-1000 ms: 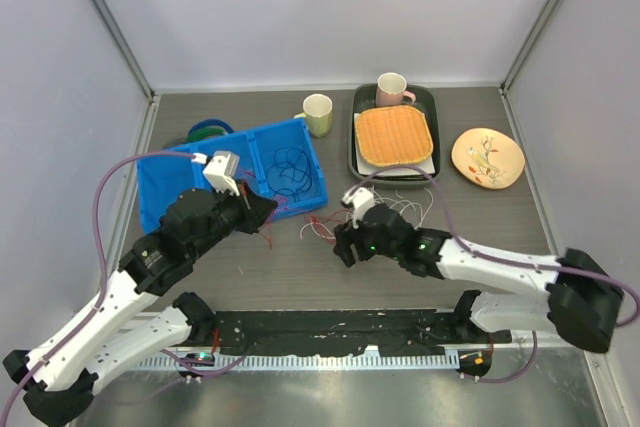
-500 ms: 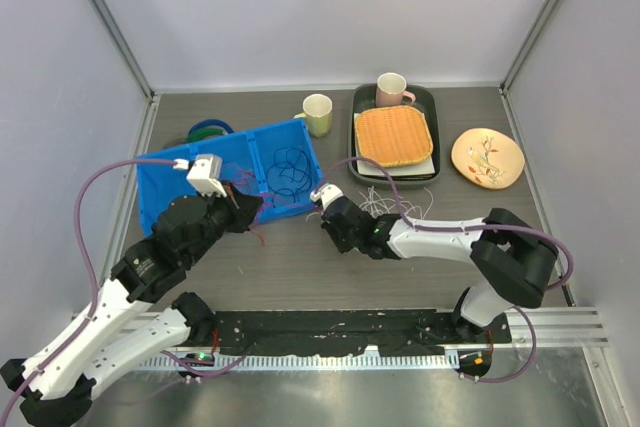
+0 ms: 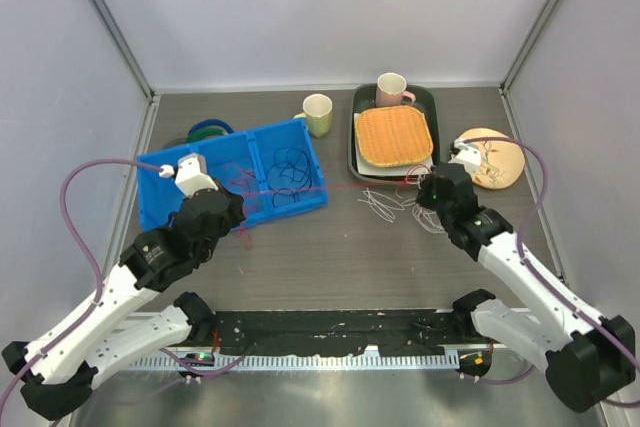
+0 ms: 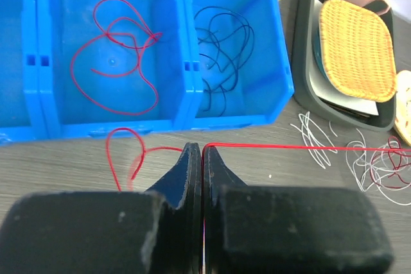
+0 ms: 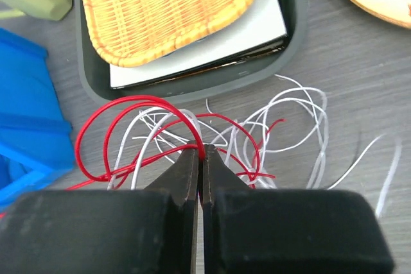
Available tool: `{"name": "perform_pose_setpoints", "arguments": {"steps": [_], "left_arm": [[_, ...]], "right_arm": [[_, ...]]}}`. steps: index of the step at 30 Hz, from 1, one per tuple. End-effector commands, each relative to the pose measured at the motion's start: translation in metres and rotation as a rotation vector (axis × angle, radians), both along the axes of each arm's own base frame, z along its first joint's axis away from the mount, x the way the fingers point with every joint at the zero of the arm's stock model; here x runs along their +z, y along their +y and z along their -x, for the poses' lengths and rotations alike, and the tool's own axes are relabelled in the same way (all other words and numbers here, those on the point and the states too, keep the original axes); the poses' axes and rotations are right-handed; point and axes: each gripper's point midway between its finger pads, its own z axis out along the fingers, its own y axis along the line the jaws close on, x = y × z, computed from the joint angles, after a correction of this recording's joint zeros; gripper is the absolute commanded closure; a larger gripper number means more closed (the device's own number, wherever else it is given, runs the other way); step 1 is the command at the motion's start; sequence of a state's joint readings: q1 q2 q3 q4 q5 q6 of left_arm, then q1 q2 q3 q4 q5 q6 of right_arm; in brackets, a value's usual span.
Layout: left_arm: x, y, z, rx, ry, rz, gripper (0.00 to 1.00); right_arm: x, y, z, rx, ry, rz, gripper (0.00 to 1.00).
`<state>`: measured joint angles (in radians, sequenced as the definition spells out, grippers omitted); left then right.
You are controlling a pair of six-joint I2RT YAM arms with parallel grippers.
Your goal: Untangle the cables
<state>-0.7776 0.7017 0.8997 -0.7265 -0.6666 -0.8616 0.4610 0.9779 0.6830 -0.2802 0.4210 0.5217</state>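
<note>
- The red cable (image 3: 340, 185) runs in a taut straight line across the table (image 3: 330, 267), from the left gripper (image 3: 238, 209) beside the blue bin (image 3: 150, 197) to the right gripper (image 3: 422, 190) near the tray (image 3: 356, 137).
- A second ago this cable lay slack in a small heap in front of the bin, and the right gripper was over it with its jaws apart. They have since clamped onto it and carried that end off to the right, close to the plate (image 3: 500, 162).
- My reading is that the pull is drawing the red cable out. Its right-hand loops (image 5: 96, 139) still cross the white cables (image 5: 295, 113), so that knot is not yet free.
- Another red cable (image 4: 115, 56) and the dark blue cables (image 4: 225, 56) lie in separate compartments of the bin, seemingly sorted already. The white cables are loose on the table below the tray.
- The left gripper (image 4: 202, 152) is closed on the near end of the red cable, with a short looped tail hanging to its left. Its arm reaches forward from the near edge and has drawn back slightly leftward.
- The right gripper (image 5: 200, 152) pinches the red loops at its tips. Its arm stretches away from the base, angled up the right side of the table.
</note>
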Motion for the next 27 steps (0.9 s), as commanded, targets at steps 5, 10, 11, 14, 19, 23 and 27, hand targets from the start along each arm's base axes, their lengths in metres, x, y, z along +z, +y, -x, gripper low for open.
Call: {"name": "perform_pose_setpoints", "arguments": {"steps": [5, 10, 11, 14, 19, 23, 27], "left_arm": [[0.025, 0.065, 0.007, 0.266, -0.088, -0.054, 1.00], [0.026, 0.072, 0.013, 0.275, -0.099, -0.039, 1.00], [0.029, 0.069, 0.013, 0.261, -0.112, -0.021, 1.00], [0.031, 0.050, 0.009, 0.157, -0.127, -0.009, 1.00], [0.033, 0.032, 0.008, 0.054, -0.139, 0.006, 1.00], [0.037, 0.029, 0.009, 0.027, -0.156, 0.023, 1.00], [0.038, 0.031, 0.012, 0.028, -0.165, 0.033, 1.00]], "right_arm": [[-0.018, -0.113, 0.041, -0.449, 0.097, 0.048, 0.99], [-0.027, -0.116, 0.044, -0.436, 0.145, 0.070, 0.93], [-0.029, -0.111, 0.043, -0.400, 0.159, 0.065, 0.92], [-0.037, -0.085, 0.042, -0.270, 0.197, -0.008, 0.85], [-0.054, -0.058, 0.054, -0.150, 0.256, -0.105, 0.43], [-0.062, -0.062, 0.064, -0.171, 0.268, -0.102, 0.37], [-0.055, -0.078, 0.068, -0.247, 0.254, -0.064, 0.32]]}}
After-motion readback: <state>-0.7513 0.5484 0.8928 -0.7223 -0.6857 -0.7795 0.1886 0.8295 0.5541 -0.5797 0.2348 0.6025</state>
